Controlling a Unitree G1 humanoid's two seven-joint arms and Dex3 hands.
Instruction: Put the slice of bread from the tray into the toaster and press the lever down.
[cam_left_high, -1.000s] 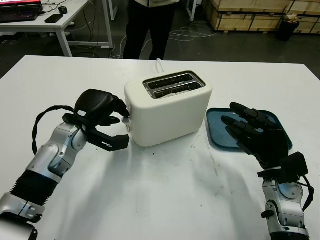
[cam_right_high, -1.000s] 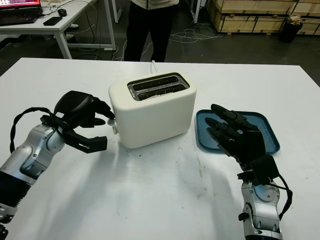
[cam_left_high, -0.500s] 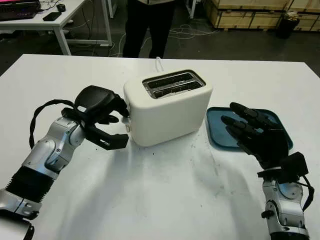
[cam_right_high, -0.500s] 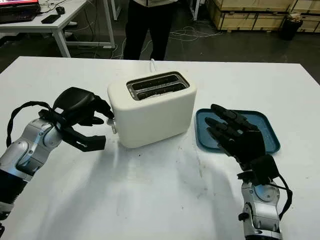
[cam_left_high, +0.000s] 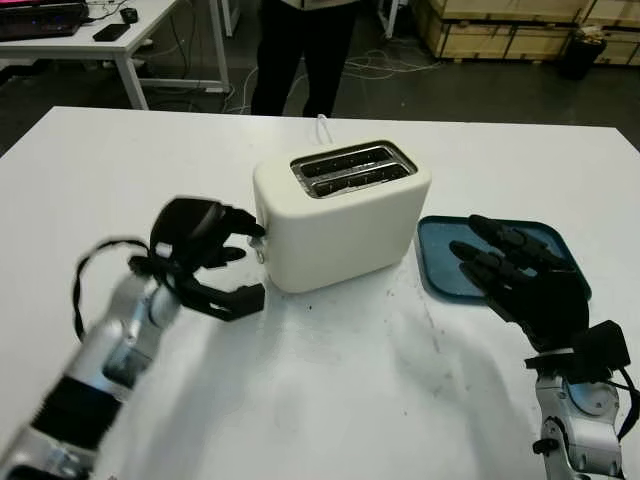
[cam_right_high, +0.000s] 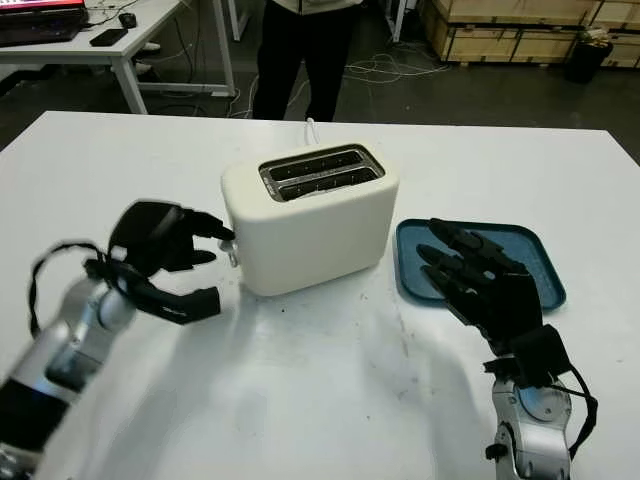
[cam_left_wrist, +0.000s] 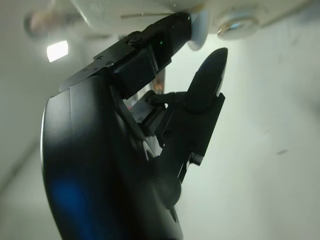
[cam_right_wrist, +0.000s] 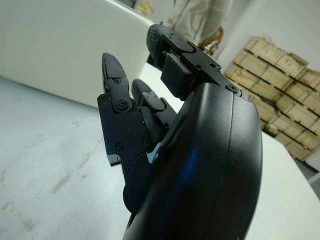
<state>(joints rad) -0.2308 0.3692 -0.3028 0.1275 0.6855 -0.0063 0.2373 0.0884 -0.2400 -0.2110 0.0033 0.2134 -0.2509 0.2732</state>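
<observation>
A white toaster (cam_left_high: 345, 220) stands mid-table, its two top slots (cam_left_high: 355, 168) dark inside; I cannot tell whether bread is in them. Its lever (cam_left_high: 262, 238) is on the end facing my left hand (cam_left_high: 250, 262). That hand is open, with its upper fingertips (cam_left_high: 255, 230) on the lever and its thumb lower, clear of the toaster. The left wrist view shows a fingertip (cam_left_wrist: 207, 65) right under the toaster's knob (cam_left_wrist: 235, 27). A blue tray (cam_left_high: 440, 250) lies to the toaster's right, with no bread showing on it. My right hand (cam_left_high: 505, 270) hovers open over the tray.
A person (cam_left_high: 300, 45) stands behind the far table edge. The toaster's cord (cam_left_high: 322, 125) runs off the back. A desk (cam_left_high: 90, 35) and wooden crates (cam_left_high: 500, 25) are beyond. Bare white tabletop lies in front of the toaster.
My left forearm has swung inward and is blurred with motion, while its hand stays at the lever, slightly lower. The right hand holds still.
</observation>
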